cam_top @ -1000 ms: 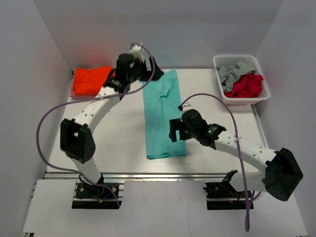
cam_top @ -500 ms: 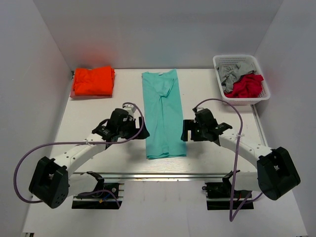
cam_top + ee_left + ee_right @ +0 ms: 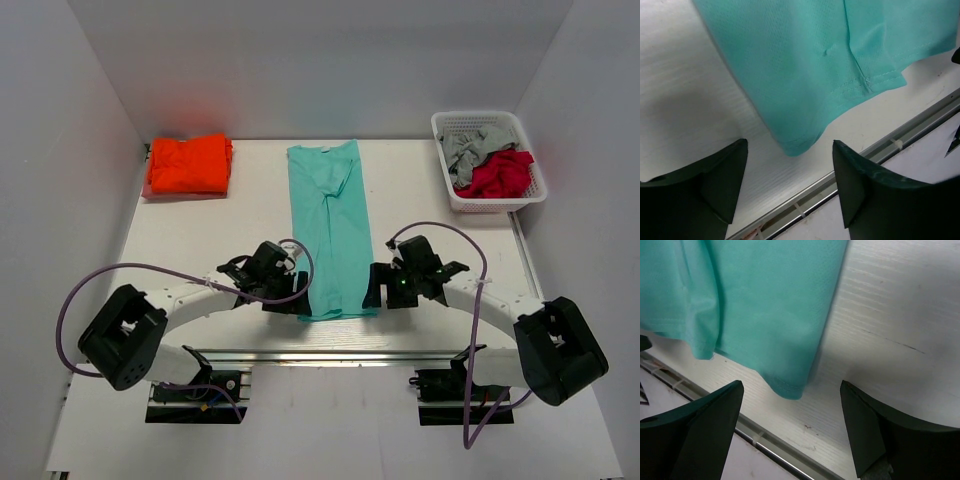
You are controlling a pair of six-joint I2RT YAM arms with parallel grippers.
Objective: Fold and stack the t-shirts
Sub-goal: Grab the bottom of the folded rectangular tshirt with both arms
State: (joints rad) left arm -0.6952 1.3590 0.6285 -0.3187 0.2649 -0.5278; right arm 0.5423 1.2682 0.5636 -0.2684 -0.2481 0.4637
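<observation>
In the upper left of the overhead view, the orange t-shirt [image 3: 188,165] lay folded in a compact pile at the far left corner of the white tabletop [image 3: 200,235]. Lower down and nearer the centre, the left tool [image 3: 296,302] sat low, just beside the lower left corner of the mint-teal t-shirt [image 3: 330,225]. Its wrist view showed two dark fingers [image 3: 722,175] spread apart. The shirt's hemmed corner lay in the gap between them with bare tabletop on either side, and nothing was pinched.

The mint-teal t-shirt lay flat as a long narrow strip down the middle of the frame. Its collar was at the top and its stitched hem at the bottom, near the metal rail [image 3: 330,354] along the tabletop's lower edge. A lengthwise crease ran down the cloth.

Right of the hem, the right tool [image 3: 378,293] sat equally low, just beside the shirt's lower right corner. In its wrist view the fingers [image 3: 875,430] stood wide apart. The cloth's corner hung in the gap between them, and no cloth was gripped.

In the upper right, a white latticed basket [image 3: 487,205] stood at the tabletop's right edge. It held a crumpled grey cloth [image 3: 470,145], with a red cloth [image 3: 497,175] below and to the right of it.
</observation>
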